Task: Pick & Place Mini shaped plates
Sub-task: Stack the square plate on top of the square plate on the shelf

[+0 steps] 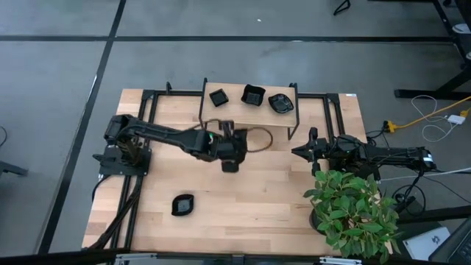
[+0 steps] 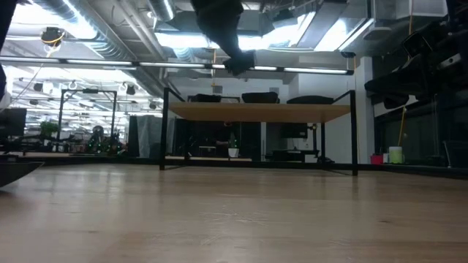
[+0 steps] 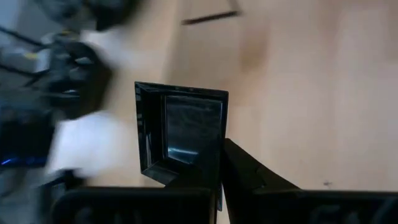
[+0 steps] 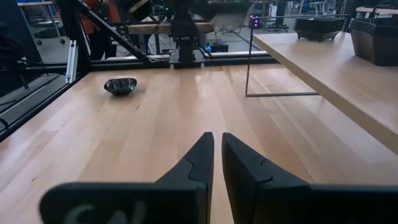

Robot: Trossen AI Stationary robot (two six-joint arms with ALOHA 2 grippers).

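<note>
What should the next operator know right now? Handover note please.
Left gripper: shut on a square plate, raised over mid-table in front of the shelf.
Right gripper: shut, empty, parked raised at the table's right side.
Done: three stacks of plates on the shelf, two squarish and one rounded.
Left: place the held plate, then fetch the one on the table front-left.

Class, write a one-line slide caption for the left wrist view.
Left end effector shut on a square black plate, held above the wooden table.
</note>
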